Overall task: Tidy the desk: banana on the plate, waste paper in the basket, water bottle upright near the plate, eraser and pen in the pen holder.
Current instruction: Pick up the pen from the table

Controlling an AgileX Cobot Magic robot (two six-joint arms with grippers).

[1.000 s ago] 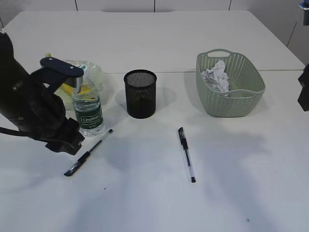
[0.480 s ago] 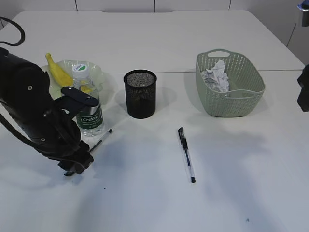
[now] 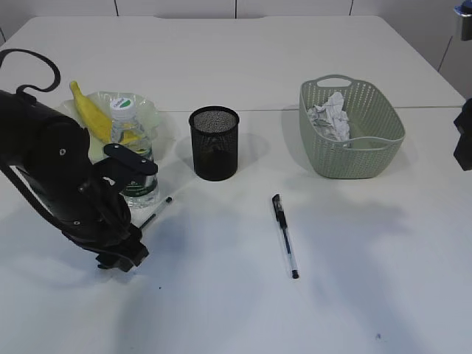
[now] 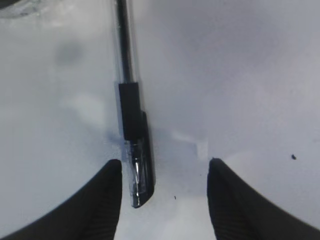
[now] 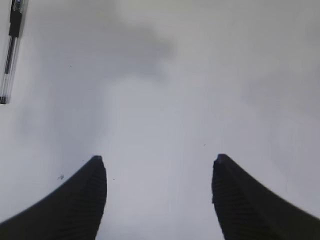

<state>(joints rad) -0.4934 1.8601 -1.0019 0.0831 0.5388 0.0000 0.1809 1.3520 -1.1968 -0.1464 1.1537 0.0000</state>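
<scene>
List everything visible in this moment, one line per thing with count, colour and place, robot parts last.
table: one, white, under everything.
banana: one, yellow, on the plate at far left.
plate: one, pale green and clear, far left.
water bottle: one, clear with green label, upright beside the plate.
pen holder: one, black mesh, centre left.
basket: one, pale green, right.
waste paper: one, white, in the basket.
left pen: one, black and clear, in front of the bottle, capped end between the left gripper's fingers.
middle pen: one, black and clear, centre front.
left gripper: one, black, open, down over the left pen.
right gripper: one, black, open over bare table.
</scene>
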